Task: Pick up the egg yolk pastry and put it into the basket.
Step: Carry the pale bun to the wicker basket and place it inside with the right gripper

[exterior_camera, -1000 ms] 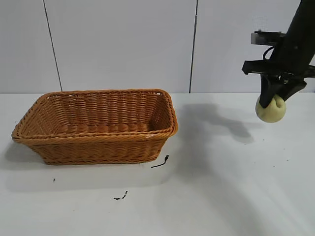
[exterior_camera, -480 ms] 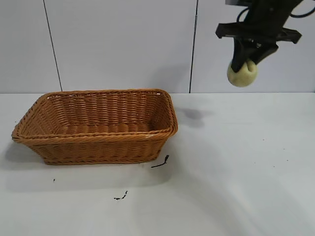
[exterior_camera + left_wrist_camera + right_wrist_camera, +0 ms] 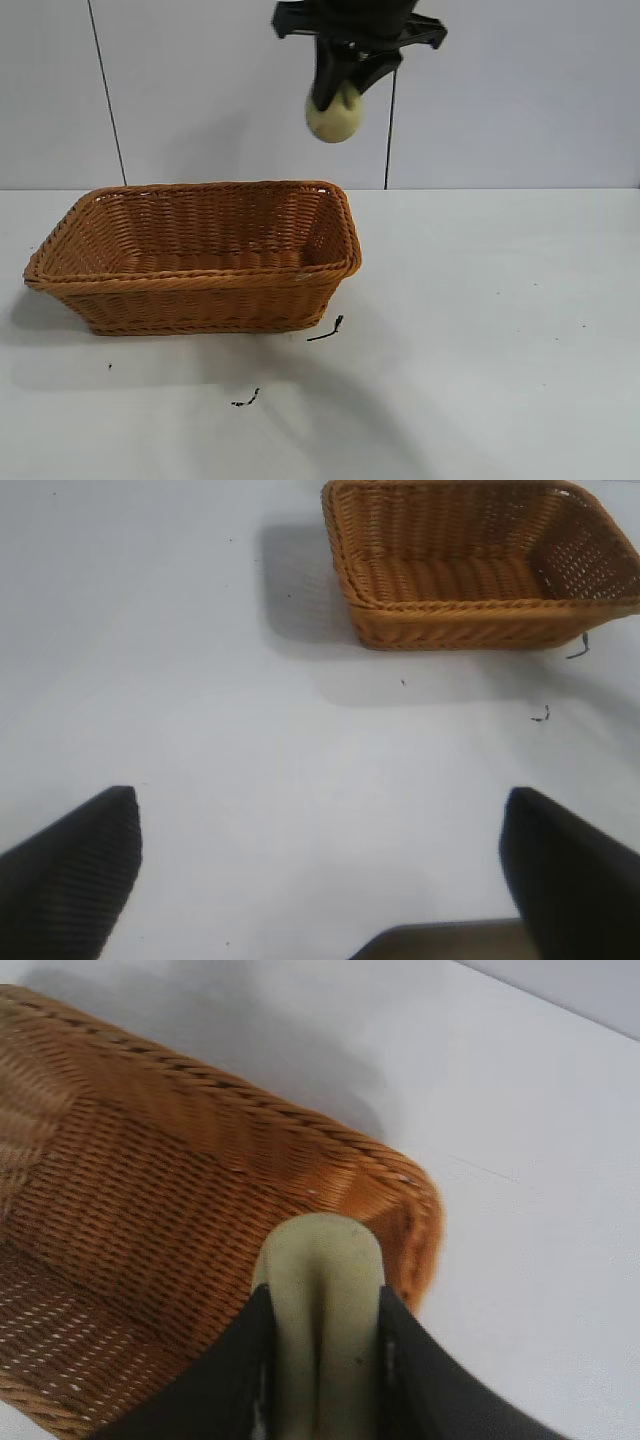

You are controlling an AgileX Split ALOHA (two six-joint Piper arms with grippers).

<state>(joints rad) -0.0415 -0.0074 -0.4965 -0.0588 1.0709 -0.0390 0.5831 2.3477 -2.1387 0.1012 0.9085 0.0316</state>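
My right gripper [image 3: 338,90] hangs high in the air above the right end of the basket [image 3: 200,290], shut on the pale yellow-green egg yolk pastry [image 3: 334,117]. In the right wrist view the pastry [image 3: 322,1300] is squeezed between the two black fingers [image 3: 225,1380], with the basket's corner [image 3: 400,1185] right below it. The orange-brown woven basket stands on the white table and holds nothing that I can see. My left gripper [image 3: 320,850] is open over bare table, far from the basket [image 3: 480,620].
Two small dark scraps [image 3: 326,330] [image 3: 246,400] lie on the white table [image 3: 500,350] in front of the basket. A white panelled wall [image 3: 220,90] runs behind it.
The right gripper has carried the pastry up and to the left, from low over the table's right side to high above the basket's right end. The basket has not moved.
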